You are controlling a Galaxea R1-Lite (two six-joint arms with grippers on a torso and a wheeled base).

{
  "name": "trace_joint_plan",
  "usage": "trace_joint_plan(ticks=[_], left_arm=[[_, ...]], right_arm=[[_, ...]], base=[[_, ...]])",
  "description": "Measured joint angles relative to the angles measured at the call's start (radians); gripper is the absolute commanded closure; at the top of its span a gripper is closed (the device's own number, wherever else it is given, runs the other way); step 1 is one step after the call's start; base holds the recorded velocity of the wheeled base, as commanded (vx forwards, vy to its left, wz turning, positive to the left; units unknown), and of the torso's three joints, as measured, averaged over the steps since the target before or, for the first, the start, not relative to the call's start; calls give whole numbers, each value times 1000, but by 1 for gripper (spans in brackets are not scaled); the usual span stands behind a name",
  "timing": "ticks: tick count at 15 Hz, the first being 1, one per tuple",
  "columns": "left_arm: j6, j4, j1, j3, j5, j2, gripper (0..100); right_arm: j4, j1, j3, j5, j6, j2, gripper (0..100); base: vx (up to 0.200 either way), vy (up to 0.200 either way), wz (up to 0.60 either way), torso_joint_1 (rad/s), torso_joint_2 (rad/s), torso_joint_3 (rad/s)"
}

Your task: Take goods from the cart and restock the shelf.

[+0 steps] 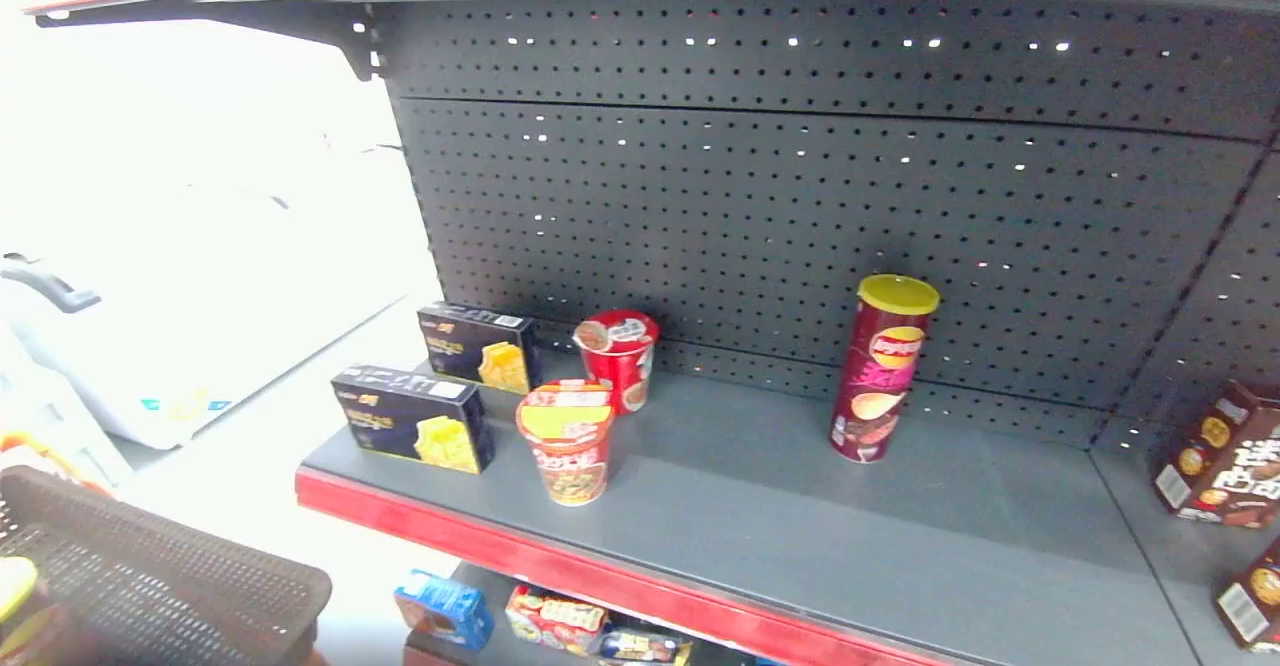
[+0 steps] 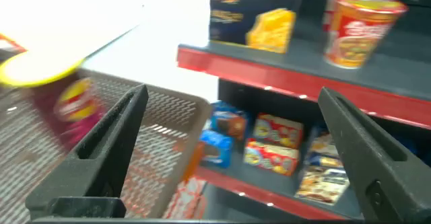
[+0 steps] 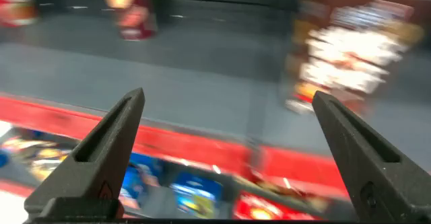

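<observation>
With left gripper (image 2: 232, 95) and right gripper (image 3: 229, 97) gaping empty, the eight-o'clock maroon yellow-lidded chip tube (image 2: 69, 108) looked light, stiff, graspable mid-body.

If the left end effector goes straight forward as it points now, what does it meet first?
Probably the blue packets on the lower shelf, under the red shelf edge. The basket corner sits nearer and just beside that line, so it might touch first; depth is unclear.
</observation>
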Motion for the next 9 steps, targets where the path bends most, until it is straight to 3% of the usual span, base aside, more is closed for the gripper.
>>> trace_joint_plan(ticks=[9], left_arm=[[1,0,0,0,-1,0,0]], right_arm=[[0,0,0,0,0,0,0]], base=[[0,0,600,3,1,4]])
